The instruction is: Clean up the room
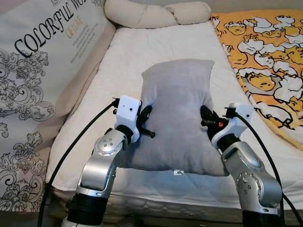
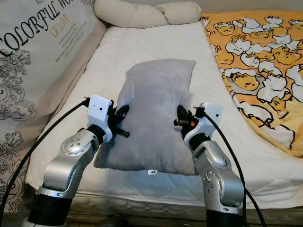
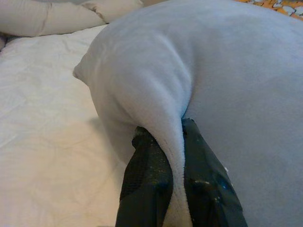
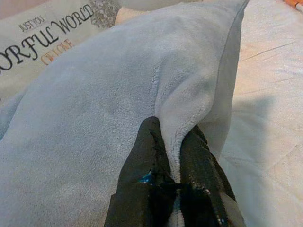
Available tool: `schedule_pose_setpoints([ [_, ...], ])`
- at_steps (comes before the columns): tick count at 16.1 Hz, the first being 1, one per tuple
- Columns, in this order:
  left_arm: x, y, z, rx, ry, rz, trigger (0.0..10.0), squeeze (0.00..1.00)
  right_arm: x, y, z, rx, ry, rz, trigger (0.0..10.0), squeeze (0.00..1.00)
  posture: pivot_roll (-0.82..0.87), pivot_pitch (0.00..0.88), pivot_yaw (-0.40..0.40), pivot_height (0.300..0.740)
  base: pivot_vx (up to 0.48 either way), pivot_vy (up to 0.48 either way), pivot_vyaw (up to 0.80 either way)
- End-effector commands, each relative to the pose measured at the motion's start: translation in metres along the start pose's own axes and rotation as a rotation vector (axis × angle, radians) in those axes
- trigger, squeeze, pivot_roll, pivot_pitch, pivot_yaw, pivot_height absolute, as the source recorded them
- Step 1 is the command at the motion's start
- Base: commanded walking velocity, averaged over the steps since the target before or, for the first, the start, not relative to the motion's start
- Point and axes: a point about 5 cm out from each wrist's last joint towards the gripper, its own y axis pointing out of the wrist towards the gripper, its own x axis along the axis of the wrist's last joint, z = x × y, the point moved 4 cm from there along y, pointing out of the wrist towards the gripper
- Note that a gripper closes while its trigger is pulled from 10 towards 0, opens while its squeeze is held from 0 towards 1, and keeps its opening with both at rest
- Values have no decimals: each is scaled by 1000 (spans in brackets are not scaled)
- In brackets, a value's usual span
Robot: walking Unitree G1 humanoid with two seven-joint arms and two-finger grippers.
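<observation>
A grey pillow is held between the two grippers above a white mattress, its near end raised and its far end apparently resting on the sheet, though contact there cannot be confirmed. The left gripper is pinched shut on a fold of the pillow's left edge; in the left wrist view the fabric is seen squeezed between the two black fingers. The right gripper is likewise clamped on the pillow's right edge, a ridge of fabric being caught between its fingers. Beyond both grippers, at the head of the bed, two cream bolster pillows are laid. To the right of the right gripper a yellow patterned blanket is spread, and to the left of the left gripper a printed cushion with lettering is propped.
</observation>
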Motion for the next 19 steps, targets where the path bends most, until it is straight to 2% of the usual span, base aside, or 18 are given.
schedule_pose_setpoints([
  [1,8,-3,5,26,27,-22,10000,0,7,-1,4,12,-13,-32,10000,0,-54,0,96,740,0,0,0],
  [4,8,-4,6,23,26,-17,10000,0,7,-2,6,16,5,-32,10000,0,-54,0,105,740,0,80,0],
  [19,10,-2,6,3,37,-11,10000,0,5,0,10,13,-14,-34,10000,0,-57,0,116,740,0,318,0],
])
